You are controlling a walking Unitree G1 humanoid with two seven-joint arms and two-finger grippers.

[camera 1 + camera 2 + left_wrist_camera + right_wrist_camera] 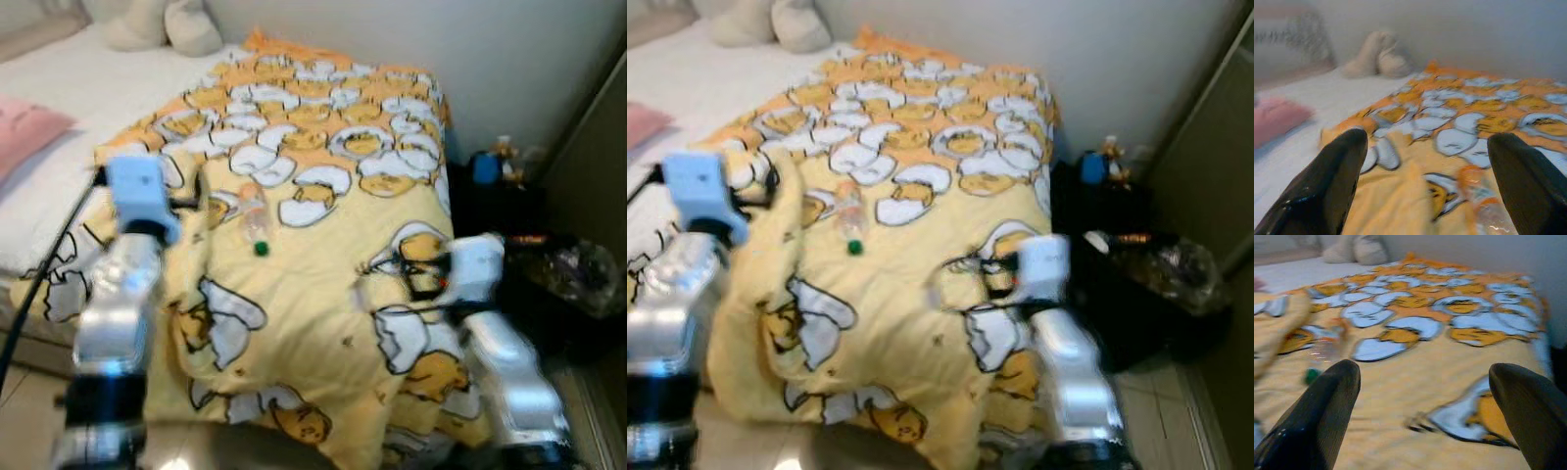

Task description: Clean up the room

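Left gripper (1425, 191): fingers spread wide, nothing between them; raised over the left part of the bed, pointing across the blanket toward the bottle.
Right gripper (1425, 421): fingers likewise spread wide and empty; raised over the right part of the blanket, nearer the bed's foot edge.
Bottle (257, 223): 1 clear plastic bottle with a green cap, lying on its side on the blanket, between the 2 arms and further up the bed than both. The cap end points toward the robot.
Blanket (323, 157): yellow with an egg-cartoon print, spread over the bed and rumpled into a raised fold just left of the bottle.
Bed (118, 88): white sheet exposed on the left, a pink pillow (24, 132) at the far left edge, pale cushions (162, 24) at the head.
Bin area (578, 274): dark containers and a clear bag on the floor right of the bed; contents too blurred to identify.
Step in hand (judgement): reaching for the bottle as the item to remove from the bed.
Arm choice (judgement): the left gripper looks closer and already has the bottle in its wrist view.
Approach (judgement): descend with the fingers straddling the bottle's body across its width, not along its length.
Risk (judgement): soft bedding yields and the round bottle can roll; the fold may snag a finger.
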